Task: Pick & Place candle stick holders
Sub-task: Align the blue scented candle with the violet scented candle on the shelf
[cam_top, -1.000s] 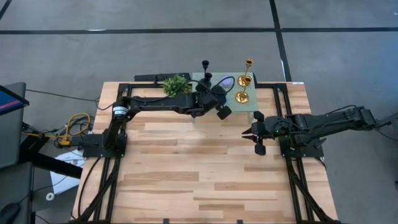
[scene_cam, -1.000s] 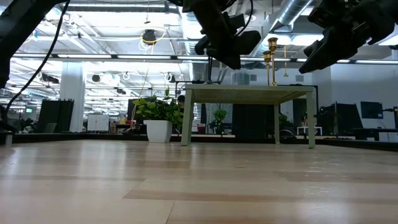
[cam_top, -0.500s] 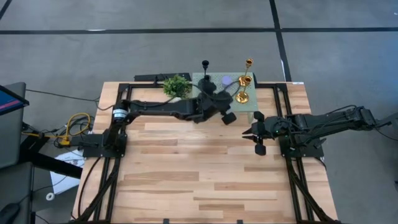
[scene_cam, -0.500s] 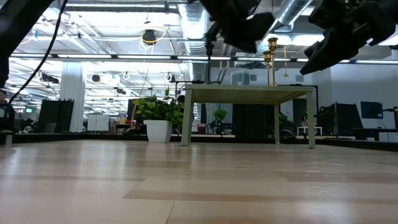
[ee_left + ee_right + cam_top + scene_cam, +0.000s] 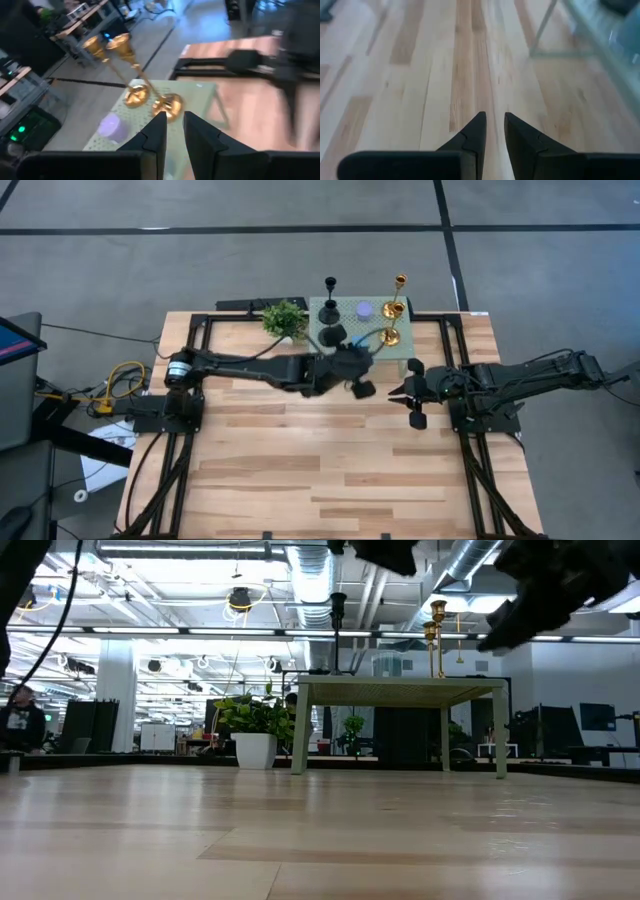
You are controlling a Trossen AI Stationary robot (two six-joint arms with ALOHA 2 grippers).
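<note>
A small green table (image 5: 405,352) stands at the wooden table's far edge. On it are two gold stemmed holders (image 5: 392,332) (image 5: 135,75), upright on their round bases, a black stemmed holder (image 5: 330,286) (image 5: 338,610), a dark round piece (image 5: 333,333) and a low purple one (image 5: 364,309) (image 5: 111,125). A light-blue one partly shows. My left gripper (image 5: 357,383) (image 5: 173,122) is slightly open and empty, just near of the small table and high above the wood. My right gripper (image 5: 408,393) (image 5: 493,125) is slightly open and empty to its right, above bare wood.
A small green leafy plant (image 5: 284,316) sits at the small table's left. The black frame rails (image 5: 200,330) run along the wooden table's sides. Bare wood (image 5: 320,460) fills the middle and near half. A person (image 5: 18,710) shows in the room behind.
My left gripper has drawn back from over the small green table toward the near edge and has risen, leaving the low view's top. The holders on the small table stand as before. My right arm has kept still.
</note>
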